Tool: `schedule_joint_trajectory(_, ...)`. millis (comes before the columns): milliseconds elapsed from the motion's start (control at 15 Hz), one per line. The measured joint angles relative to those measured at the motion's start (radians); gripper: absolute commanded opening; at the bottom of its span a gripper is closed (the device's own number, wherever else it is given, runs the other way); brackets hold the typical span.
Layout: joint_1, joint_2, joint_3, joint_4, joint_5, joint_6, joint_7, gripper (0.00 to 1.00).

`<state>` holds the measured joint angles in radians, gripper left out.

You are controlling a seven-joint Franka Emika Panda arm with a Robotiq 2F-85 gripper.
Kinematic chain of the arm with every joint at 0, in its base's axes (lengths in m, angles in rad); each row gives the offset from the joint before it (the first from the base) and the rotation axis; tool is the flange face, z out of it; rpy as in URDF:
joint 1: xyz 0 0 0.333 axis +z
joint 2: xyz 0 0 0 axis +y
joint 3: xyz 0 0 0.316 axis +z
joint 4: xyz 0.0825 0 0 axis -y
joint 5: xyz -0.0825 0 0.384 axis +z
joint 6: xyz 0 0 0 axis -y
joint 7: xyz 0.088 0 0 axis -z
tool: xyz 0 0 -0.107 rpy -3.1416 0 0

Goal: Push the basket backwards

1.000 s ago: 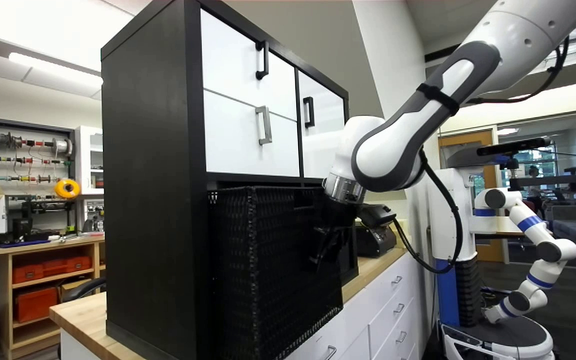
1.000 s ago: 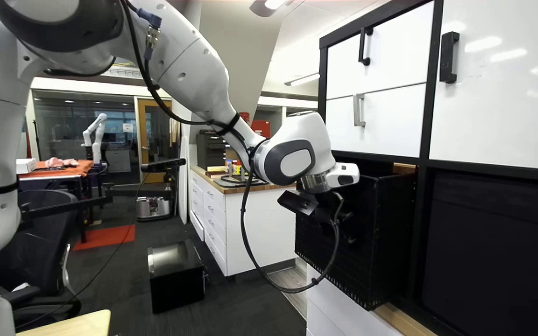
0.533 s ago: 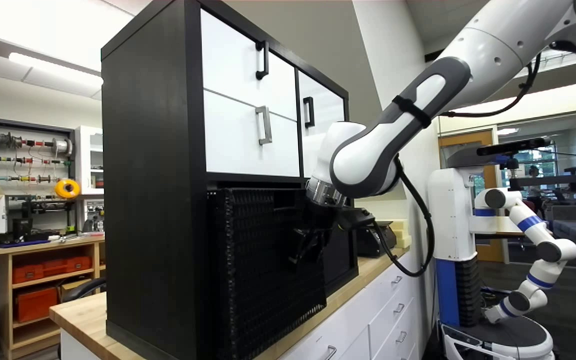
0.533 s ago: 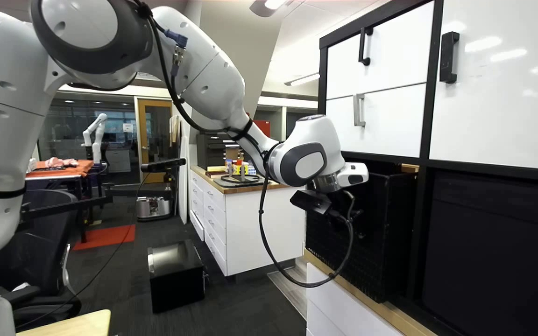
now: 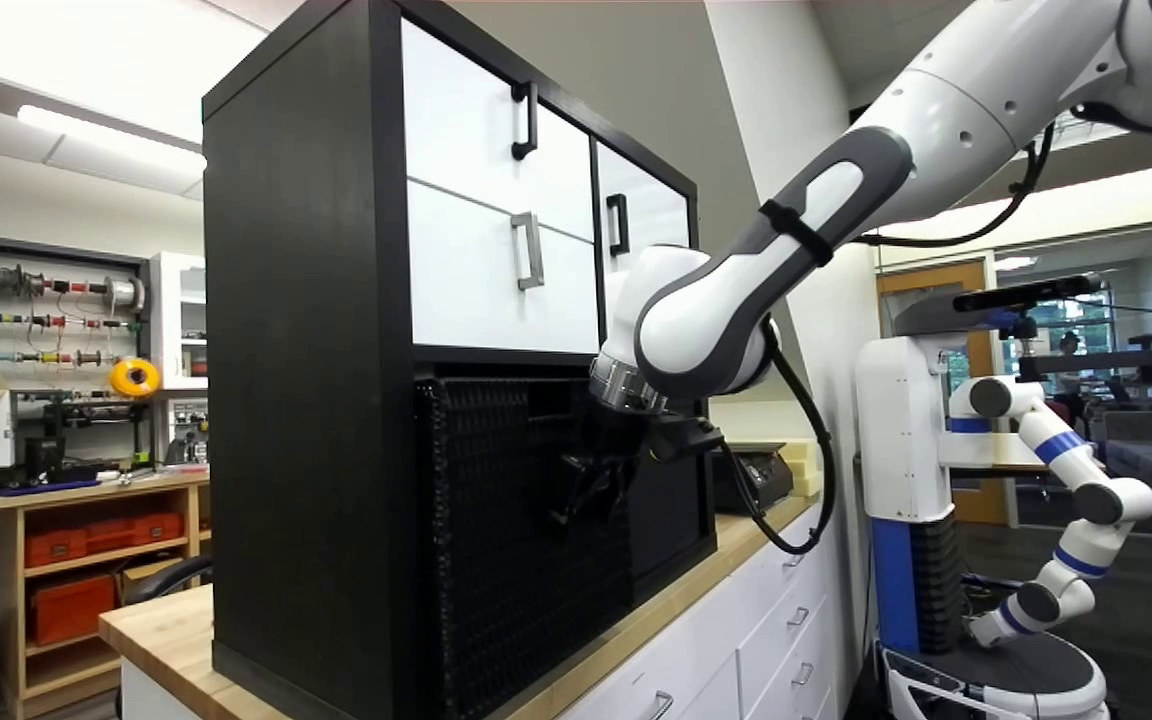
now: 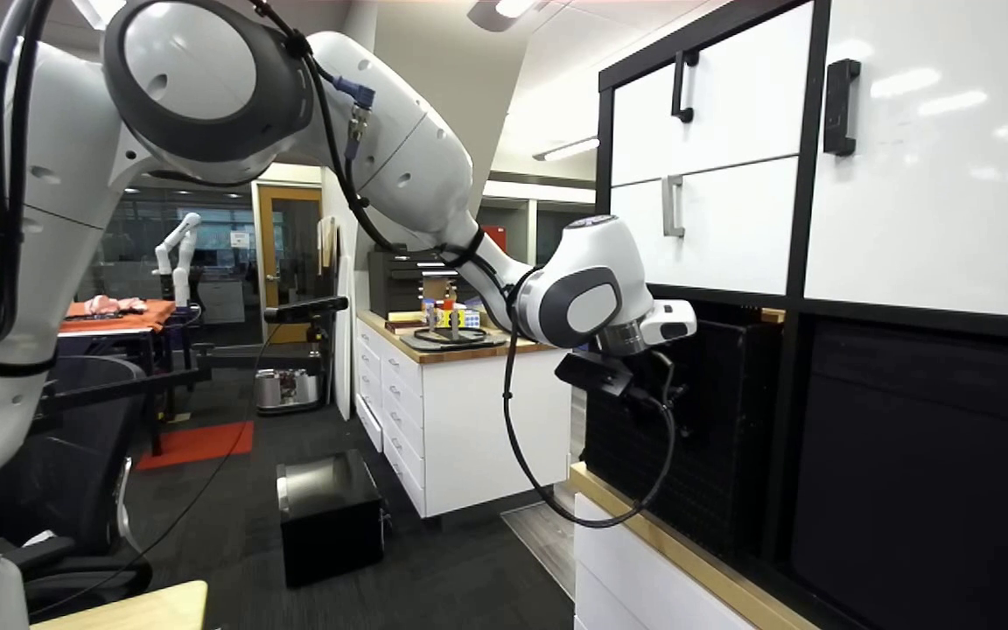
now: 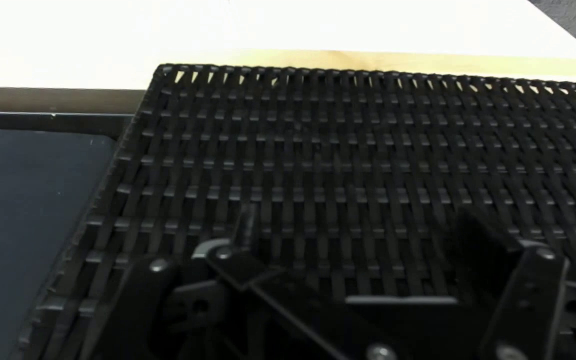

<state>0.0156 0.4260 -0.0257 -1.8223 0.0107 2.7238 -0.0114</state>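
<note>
Since gripper [image 7: 358, 215] and basket [image 7: 328, 160] are both black, contact unclear | fingers [image 7: 488, 255] spread wide, holding nothing | basket cut off on right in wrist view

– What crowds the hand [image 5: 574, 495] in an exterior view?
– Basket [image 5: 496, 490] at nine o'clock, cable [image 5: 826, 462] looping at three.
– Open room?
– Five o'clock, above the bare front strip of bench [image 5: 656, 615].

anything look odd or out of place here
On the cabinet, the lower drawer has a silver handle, while the other two handles are black, a mismatch. The basket also juts slightly past the cabinet front. No spill or damage shows.
</note>
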Motion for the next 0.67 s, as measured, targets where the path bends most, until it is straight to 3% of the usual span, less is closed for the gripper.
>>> schedule_joint_trajectory(400, 0.001, -0.009, 0.000, -0.014, 0.000, -0.013, 0.000, 1.00)
schedule_joint_trajectory(667, 0.001, -0.083, 0.003, -0.102, 0.000, -0.079, -0.001, 1.00)
